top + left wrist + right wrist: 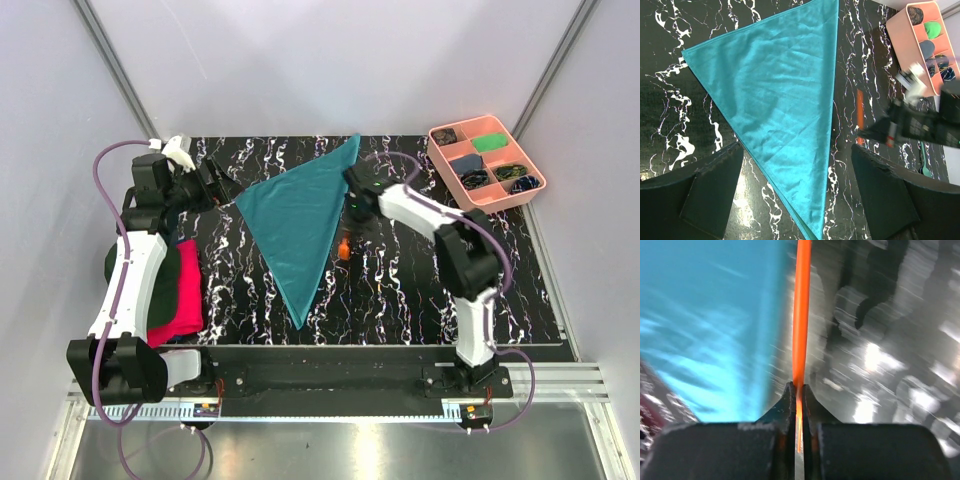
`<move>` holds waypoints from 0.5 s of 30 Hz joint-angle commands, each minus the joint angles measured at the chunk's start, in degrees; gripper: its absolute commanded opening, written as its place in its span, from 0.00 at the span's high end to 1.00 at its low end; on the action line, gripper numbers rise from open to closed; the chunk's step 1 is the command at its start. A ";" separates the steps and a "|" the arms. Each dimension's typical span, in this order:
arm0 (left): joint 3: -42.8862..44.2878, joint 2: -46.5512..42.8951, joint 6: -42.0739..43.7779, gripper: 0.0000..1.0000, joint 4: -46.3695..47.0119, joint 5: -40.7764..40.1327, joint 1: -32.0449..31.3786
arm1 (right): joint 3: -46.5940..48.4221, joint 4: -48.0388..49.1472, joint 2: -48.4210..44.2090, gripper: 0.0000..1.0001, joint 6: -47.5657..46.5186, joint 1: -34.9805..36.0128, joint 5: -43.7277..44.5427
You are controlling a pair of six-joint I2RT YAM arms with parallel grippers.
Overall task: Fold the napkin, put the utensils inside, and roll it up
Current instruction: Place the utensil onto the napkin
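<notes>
The teal napkin (300, 215) lies folded into a triangle on the black marbled table, and it also shows in the left wrist view (785, 90) and the right wrist view (705, 315). My right gripper (350, 218) is just off the napkin's right edge, shut on the orange fork (801, 315), which it holds just above the table. The fork also shows in the top view (343, 246) and the left wrist view (859, 117). The teal spoon (925, 162) lies on the table beyond the right gripper (900, 127). My left gripper (222, 192) is open and empty above the napkin's left corner (797, 200).
A pink compartment tray (447, 170) with small items stands at the back right, and it also shows in the left wrist view (905, 35). A bright pink-red cloth (180, 295) and a dark green cap (168, 262) lie at the left edge beside the left arm.
</notes>
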 commanded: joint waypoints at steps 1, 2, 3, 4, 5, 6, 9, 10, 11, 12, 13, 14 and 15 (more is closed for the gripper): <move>-0.47 -0.48 -0.01 0.09 3.22 1.54 -0.02 | 14.08 -4.04 10.03 1.00 2.45 4.78 -1.47; -0.47 -0.48 -0.01 0.09 3.22 1.54 -0.10 | 18.37 -4.40 11.54 1.00 2.97 5.13 -1.65; -0.47 -0.48 -0.01 0.09 3.22 1.54 -0.10 | 20.41 -4.75 12.77 1.00 3.15 5.83 -1.91; -0.39 -0.48 -0.01 0.09 3.30 1.62 -0.10 | 22.35 -5.36 15.39 1.00 3.24 5.92 -2.18; -0.39 -0.48 0.07 0.09 3.30 1.63 -0.10 | 25.93 -6.50 16.72 1.00 3.41 6.19 -2.27; -0.39 -0.56 0.08 0.09 3.22 1.63 -0.10 | 27.62 -6.95 17.96 1.00 3.41 6.19 -2.35; -0.39 -0.65 0.07 0.09 3.30 1.80 -0.02 | 32.81 -8.70 21.83 1.00 3.77 6.28 -2.09; -0.39 -0.65 -0.01 0.09 3.30 1.89 -0.10 | 35.17 -9.93 23.40 1.00 3.85 6.28 -1.74; -0.39 -0.65 -0.01 0.09 3.22 1.89 -0.10 | 36.42 -10.55 24.20 1.00 3.85 6.28 -1.56; -0.39 -0.65 -0.01 0.09 3.22 1.89 -0.10 | 37.47 -11.16 25.69 1.00 3.85 6.28 -0.95; -0.47 -0.65 -0.10 0.09 3.22 2.06 -0.02 | 39.66 -12.21 26.40 1.00 4.03 6.28 -0.60; -0.39 -0.57 -0.10 0.09 3.22 2.15 -0.01 | 40.72 -12.83 27.01 1.00 4.03 6.28 -0.34; -0.39 -0.65 -0.10 0.09 3.22 2.24 -0.10 | 41.78 -13.53 28.41 1.00 4.20 6.28 0.10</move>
